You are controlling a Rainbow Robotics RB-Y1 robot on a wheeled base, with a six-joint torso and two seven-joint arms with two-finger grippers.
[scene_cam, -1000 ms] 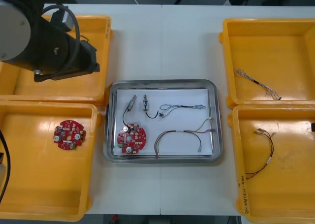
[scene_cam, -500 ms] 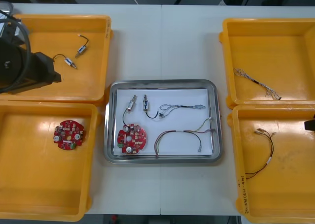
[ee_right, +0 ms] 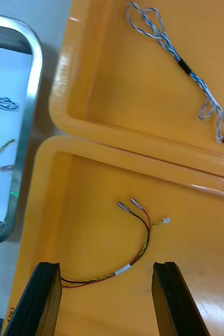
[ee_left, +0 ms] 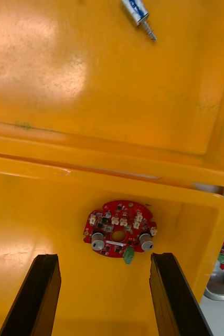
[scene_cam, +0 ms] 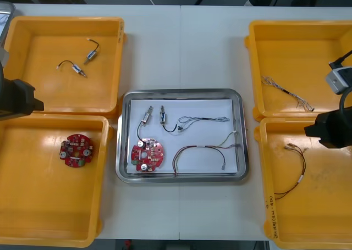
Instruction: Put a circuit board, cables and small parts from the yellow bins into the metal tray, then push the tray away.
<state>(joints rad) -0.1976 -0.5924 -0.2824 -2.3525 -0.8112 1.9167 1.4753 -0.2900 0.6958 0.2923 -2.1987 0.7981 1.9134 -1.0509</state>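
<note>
The metal tray (scene_cam: 237, 133), white inside, sits at the table's middle. It holds a round red circuit board (scene_cam: 147, 155), two small metal parts (scene_cam: 147, 115), a twisted blue and white cable (scene_cam: 204, 119) and a red and yellow cable (scene_cam: 201, 150). My left gripper (ee_left: 104, 257) is open above the near left bin, with a second circuit board (ee_left: 119, 234) just beyond its fingers. My right gripper (ee_right: 105, 268) is open over the near right bin, with a red and yellow cable (ee_right: 138, 239) lying between and ahead of its fingers.
The far left yellow bin (scene_cam: 33, 99) holds two small metal parts (scene_cam: 91, 53). In the far right bin (scene_cam: 258, 68) lies a twisted blue and white cable (scene_cam: 289, 93). The near right bin (scene_cam: 263, 167) holds its cable (scene_cam: 294, 170). The left arm (scene_cam: 16, 99) is at the left edge, the right arm (scene_cam: 330, 130) at the right.
The left arm has drawn back to the left edge, uncovering the far left bin and its small metal parts. The right arm has come into view over the right bins.
</note>
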